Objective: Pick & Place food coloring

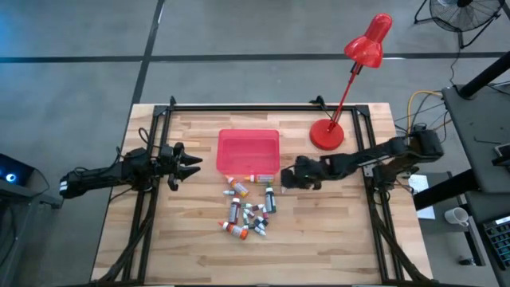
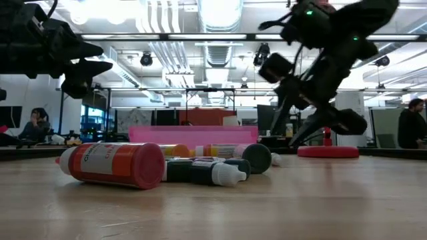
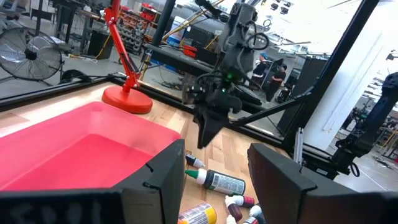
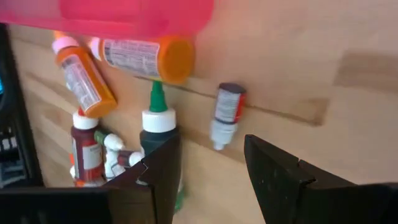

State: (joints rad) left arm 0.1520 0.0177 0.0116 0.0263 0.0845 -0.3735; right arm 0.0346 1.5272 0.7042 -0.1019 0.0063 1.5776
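The food coloring is a cluster of small dropper bottles lying on their sides on the wooden table, just on the near side of the red tray. My right gripper hangs open to the right of the cluster, slanting down over the table. A small whitish bottle lies just beyond its fingertips, and a dark bottle with a green tip lies beside one finger. My left gripper waits open and level to the left of the tray, with nothing between its fingers.
A red desk lamp stands on its round base at the table's far right, close behind my right arm. Black frame rails run along the table's edges. Bare wood lies near the front edge. People sit in the room beyond.
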